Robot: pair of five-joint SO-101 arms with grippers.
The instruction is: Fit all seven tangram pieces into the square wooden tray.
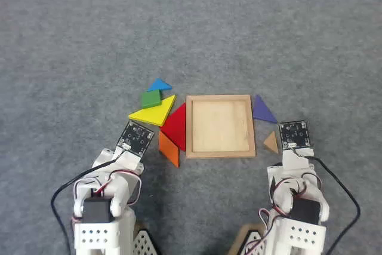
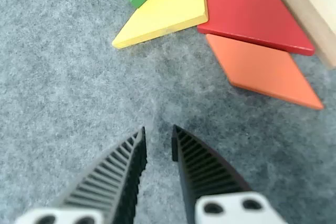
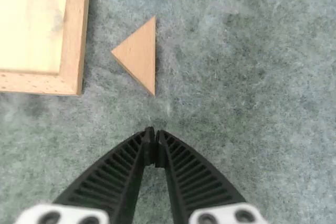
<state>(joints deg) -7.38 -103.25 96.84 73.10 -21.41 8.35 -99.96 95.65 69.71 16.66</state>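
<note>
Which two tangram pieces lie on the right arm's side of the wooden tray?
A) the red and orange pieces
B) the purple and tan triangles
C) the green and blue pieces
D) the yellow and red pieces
B: the purple triangle and the tan triangle lie just outside the tray, on the side where the right gripper is.
</note>
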